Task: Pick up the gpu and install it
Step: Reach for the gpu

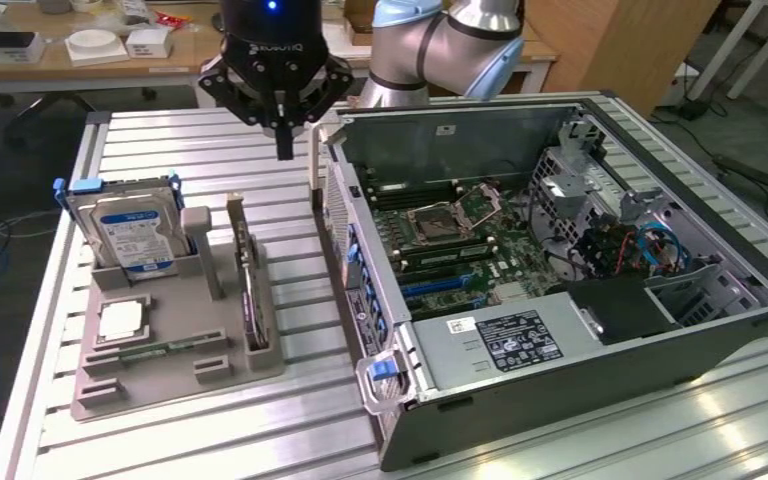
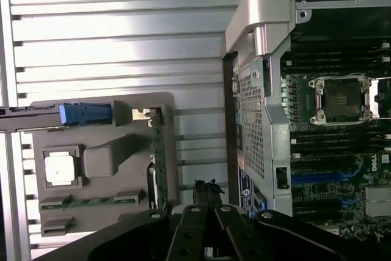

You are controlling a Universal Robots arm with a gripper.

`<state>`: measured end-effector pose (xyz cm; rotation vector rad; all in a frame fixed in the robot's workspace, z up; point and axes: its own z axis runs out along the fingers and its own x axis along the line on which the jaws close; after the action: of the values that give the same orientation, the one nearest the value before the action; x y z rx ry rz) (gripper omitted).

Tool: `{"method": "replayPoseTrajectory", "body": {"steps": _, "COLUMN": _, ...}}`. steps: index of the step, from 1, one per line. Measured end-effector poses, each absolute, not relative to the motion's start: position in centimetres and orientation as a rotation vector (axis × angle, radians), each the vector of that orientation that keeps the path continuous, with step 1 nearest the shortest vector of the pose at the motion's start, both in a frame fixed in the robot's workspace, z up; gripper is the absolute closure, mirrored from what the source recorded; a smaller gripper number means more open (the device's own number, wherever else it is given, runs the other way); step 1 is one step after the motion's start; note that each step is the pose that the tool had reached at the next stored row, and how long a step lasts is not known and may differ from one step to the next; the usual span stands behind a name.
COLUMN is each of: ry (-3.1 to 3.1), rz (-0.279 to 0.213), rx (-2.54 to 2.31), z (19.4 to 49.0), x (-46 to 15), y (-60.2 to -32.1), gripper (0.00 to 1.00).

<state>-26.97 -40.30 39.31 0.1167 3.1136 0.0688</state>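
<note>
The gpu (image 1: 245, 275) stands on edge in the grey fixture (image 1: 171, 378) at the exterior view's left, presumably exposing its top edge for pickup. The gripper (image 1: 284, 150), upper centre, is clenched and empty.

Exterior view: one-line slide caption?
Shut, empty claw hovers over the table beside the open PC case; gpu stands on edge in the parts tray.
</note>
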Motion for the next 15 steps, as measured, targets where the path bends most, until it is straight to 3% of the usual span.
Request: {"method": "replayPoseTrajectory", "body": {"steps": 15, "ry": 3.114, "rz": 0.069, "rx": 0.117, "z": 39.3, "x": -29.2, "y": -40.4, "gripper": 0.90}}
